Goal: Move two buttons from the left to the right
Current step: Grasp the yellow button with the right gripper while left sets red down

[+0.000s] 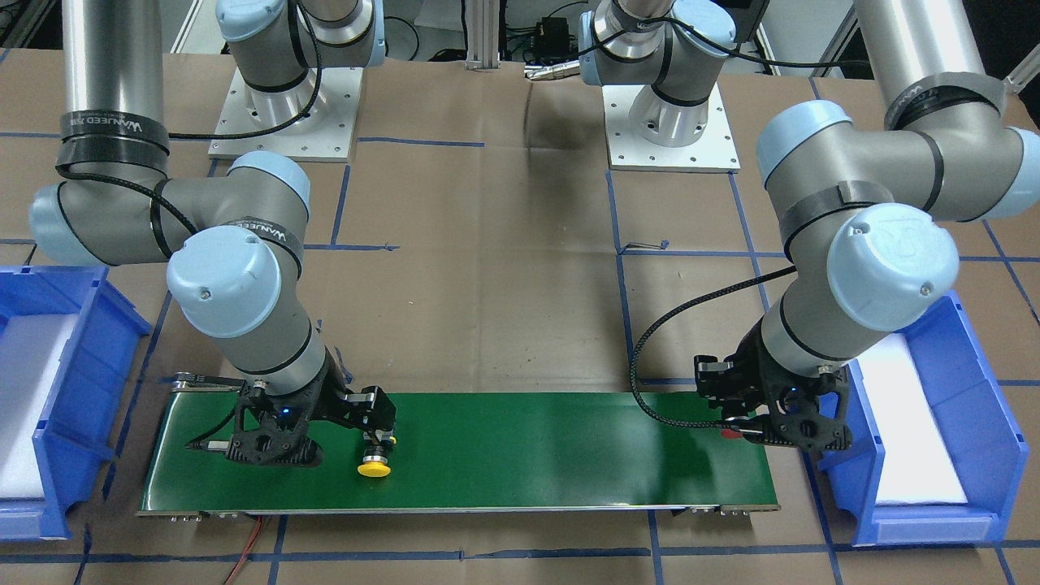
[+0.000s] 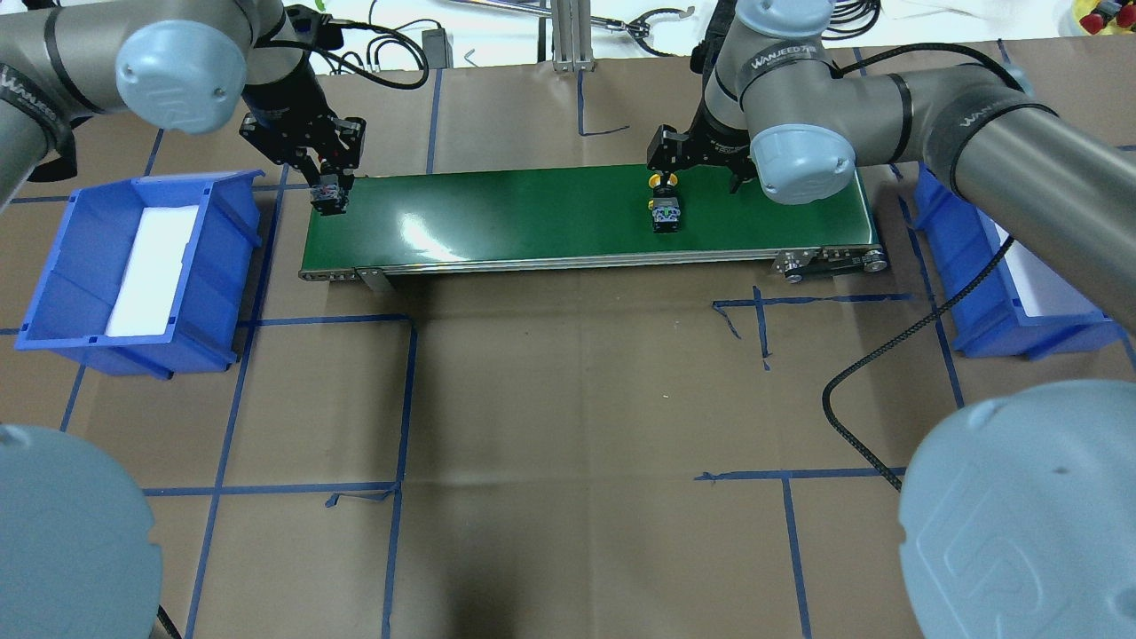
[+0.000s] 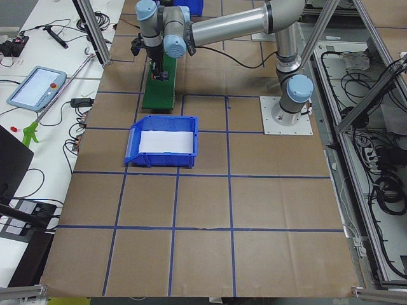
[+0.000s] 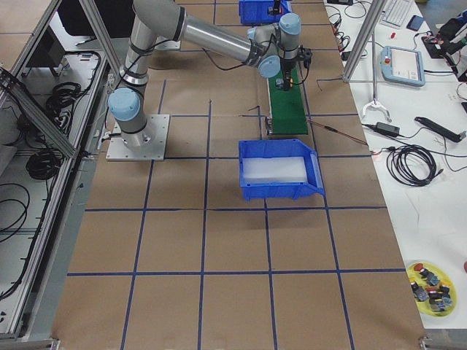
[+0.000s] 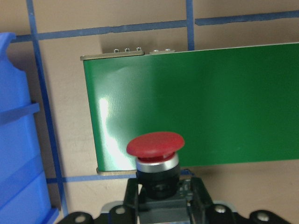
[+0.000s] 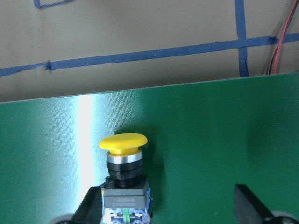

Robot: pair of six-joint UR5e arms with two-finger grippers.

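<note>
The red button (image 5: 155,144) is clamped in my left gripper (image 5: 159,186), cap pointing outward. The gripper holds it just above the left end of the green conveyor belt (image 2: 532,213). The same gripper (image 2: 327,191) shows in the overhead view and in the front view (image 1: 735,426). The yellow button (image 6: 123,142) lies on the belt toward its right end, also seen from overhead (image 2: 666,216) and from the front (image 1: 374,469). My right gripper (image 6: 168,205) is over it with its jaws wide apart. The button rests beside one finger (image 6: 91,205).
A blue bin (image 2: 62,284) with a white liner stands left of the belt. A second blue bin (image 2: 976,319) stands right of it. Blue tape lines cross the brown table. A black cable (image 2: 852,382) loops near the right bin.
</note>
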